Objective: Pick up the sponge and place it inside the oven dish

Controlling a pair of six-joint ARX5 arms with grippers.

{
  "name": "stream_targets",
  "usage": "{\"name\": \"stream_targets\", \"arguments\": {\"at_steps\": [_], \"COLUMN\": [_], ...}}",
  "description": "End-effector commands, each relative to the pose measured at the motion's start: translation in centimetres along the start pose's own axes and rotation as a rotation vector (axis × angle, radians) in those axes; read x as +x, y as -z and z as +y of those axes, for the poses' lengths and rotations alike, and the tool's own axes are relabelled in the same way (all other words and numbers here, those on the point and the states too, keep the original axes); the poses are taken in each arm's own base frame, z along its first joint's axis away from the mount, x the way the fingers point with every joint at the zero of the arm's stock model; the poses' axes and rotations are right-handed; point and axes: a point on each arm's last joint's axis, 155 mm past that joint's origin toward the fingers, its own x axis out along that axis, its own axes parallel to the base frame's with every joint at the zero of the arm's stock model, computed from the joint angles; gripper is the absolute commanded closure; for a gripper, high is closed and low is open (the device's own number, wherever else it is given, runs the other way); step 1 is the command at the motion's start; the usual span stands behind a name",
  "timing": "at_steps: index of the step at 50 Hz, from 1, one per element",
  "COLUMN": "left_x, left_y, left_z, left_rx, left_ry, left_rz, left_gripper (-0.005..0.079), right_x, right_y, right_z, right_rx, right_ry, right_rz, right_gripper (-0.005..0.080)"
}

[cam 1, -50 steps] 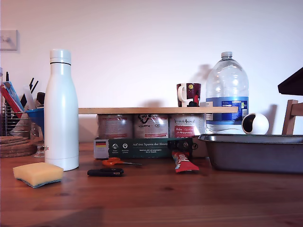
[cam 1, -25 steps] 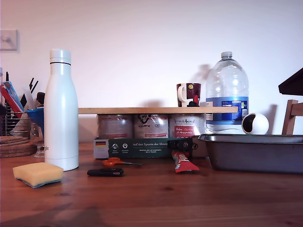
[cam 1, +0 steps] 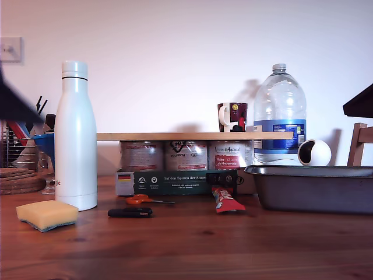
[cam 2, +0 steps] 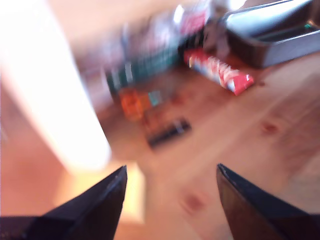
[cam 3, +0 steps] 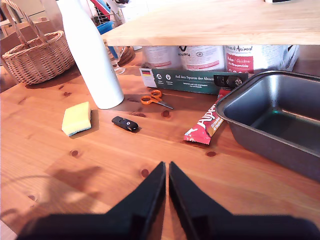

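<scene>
one soft yellow foam sponge (cam 1: 46, 214) with a thin blue-green base lies on the wooden table (cam 1: 192, 245) at the exterior view's lower left, well apart from the one dark grey metal oven dish (cam 1: 312, 186) with sloped walls at its right. my first gripper (cam 2: 170, 182) has its jaws spread wide in a motion-blurred view, while my second gripper (cam 3: 166, 175) has its jaws pressed together, holding nothing. a dark blurred shape (cam 1: 14, 102), absent half a second ago, now shows at the exterior view's upper left.

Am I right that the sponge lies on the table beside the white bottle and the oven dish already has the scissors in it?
Not quite. The sponge does lie beside the white bottle, but the oven dish is empty in the second wrist view; the scissors lie on the table.
</scene>
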Motion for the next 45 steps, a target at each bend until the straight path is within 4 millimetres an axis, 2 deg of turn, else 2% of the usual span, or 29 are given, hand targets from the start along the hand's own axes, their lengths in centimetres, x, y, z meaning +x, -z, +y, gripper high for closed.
{"name": "stream_targets", "arguments": {"at_steps": [1,6,15,26,45], "left_x": [0.1,0.3,1.0,2.1,3.9], "left_y": [-0.2,0.3,3.2,6.0,6.8], "left_z": [-0.3,-0.3,-0.9,-1.0,0.9], "left_rx": [0.162,0.356,0.622,0.708,0.93], "left_ry": [0.023,0.052,0.161,0.28,0.439], "left_rz": [0.017,0.078,0.215,0.374,0.558], "left_gripper": [0.0227,0.0227,0.0227,0.023,0.023], "right_x": [0.0,0.0,0.0,0.0,0.0], "right_y": [-0.3,-0.3,-0.3,-0.2,0.2], "right_z": [0.2,0.2,0.2,0.2,0.1], "right_rx": [-0.003,-0.007,-0.01,-0.01,-0.004], "right_ry": [-0.008,-0.007,-0.006,-0.006,-0.004], "right_rz": [-0.004,-0.005,-0.005,-0.002,0.015], "right_gripper": [0.0765,0.0765,0.0765,0.0765,0.0765]}}
